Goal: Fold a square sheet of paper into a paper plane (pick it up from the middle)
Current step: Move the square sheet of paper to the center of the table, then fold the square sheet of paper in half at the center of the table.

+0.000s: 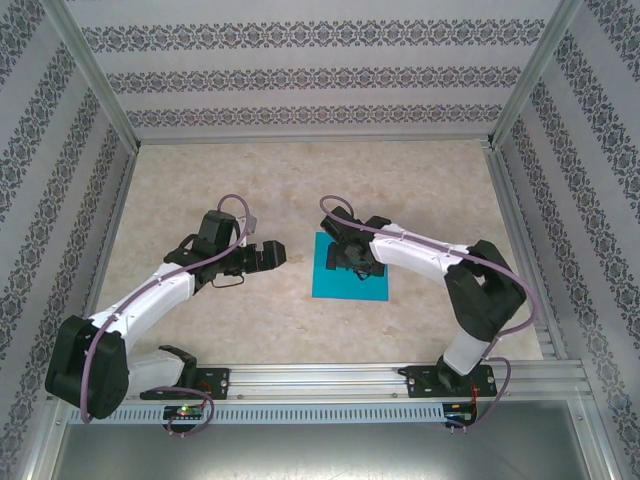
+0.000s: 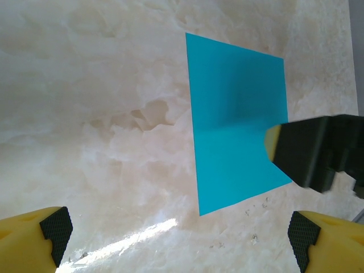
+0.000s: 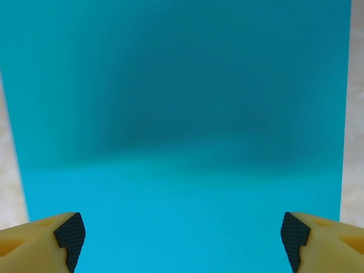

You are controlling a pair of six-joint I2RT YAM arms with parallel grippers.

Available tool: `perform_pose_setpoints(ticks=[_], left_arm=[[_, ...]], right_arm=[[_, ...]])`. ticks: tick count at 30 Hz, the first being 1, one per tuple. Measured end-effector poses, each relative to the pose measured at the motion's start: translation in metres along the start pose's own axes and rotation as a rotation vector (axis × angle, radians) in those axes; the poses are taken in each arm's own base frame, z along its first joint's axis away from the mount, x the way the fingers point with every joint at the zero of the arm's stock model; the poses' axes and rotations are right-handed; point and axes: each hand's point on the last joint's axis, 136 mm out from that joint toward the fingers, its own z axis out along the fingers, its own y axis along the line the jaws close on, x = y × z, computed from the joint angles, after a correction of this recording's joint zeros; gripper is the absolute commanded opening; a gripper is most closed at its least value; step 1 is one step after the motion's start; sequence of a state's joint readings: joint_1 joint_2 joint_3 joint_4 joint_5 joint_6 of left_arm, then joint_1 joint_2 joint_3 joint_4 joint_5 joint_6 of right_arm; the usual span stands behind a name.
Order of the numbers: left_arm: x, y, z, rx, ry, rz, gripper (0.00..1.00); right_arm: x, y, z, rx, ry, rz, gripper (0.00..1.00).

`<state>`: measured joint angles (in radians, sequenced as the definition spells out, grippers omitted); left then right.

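Observation:
The square sheet of paper [image 1: 348,284] lies flat on the marble-patterned table, teal-blue and uncreased. My right gripper [image 1: 349,257] hovers over its far half, pointing down. In the right wrist view the sheet [image 3: 182,142] spreads beneath the right gripper [image 3: 182,234], whose jaws stand wide open with nothing between them. My left gripper [image 1: 272,255] sits to the left of the sheet, apart from it. In the left wrist view the left gripper [image 2: 179,234] is open over bare table, with the sheet [image 2: 233,114] ahead of it and the right gripper's dark finger [image 2: 307,151] over the sheet's right edge.
Patterned walls and aluminium frame posts [image 1: 95,80] enclose the table [image 1: 200,180] on three sides. A metal rail [image 1: 330,380] carrying both arm bases runs along the near edge.

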<state>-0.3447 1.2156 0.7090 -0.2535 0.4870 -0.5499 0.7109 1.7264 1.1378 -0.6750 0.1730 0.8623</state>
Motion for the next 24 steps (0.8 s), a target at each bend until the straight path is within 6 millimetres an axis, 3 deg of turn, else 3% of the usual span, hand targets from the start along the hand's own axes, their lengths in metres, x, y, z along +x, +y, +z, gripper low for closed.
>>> perform_pose_setpoints(ticks=[4, 9, 24], left_arm=[[0.0, -0.002, 0.004, 0.015, 0.019, -0.006, 1.0], [-0.001, -0.004, 0.008, 0.021, 0.036, -0.012, 1.0], [-0.005, -0.003, 0.015, 0.013, 0.05, -0.019, 1.0]], right_arm=[[-0.001, -0.004, 0.02, 0.034, 0.021, -0.012, 0.91], [-0.007, 0.005, 0.033, 0.03, 0.026, -0.036, 0.91], [-0.014, 0.008, 0.044, 0.005, 0.03, -0.036, 0.88]])
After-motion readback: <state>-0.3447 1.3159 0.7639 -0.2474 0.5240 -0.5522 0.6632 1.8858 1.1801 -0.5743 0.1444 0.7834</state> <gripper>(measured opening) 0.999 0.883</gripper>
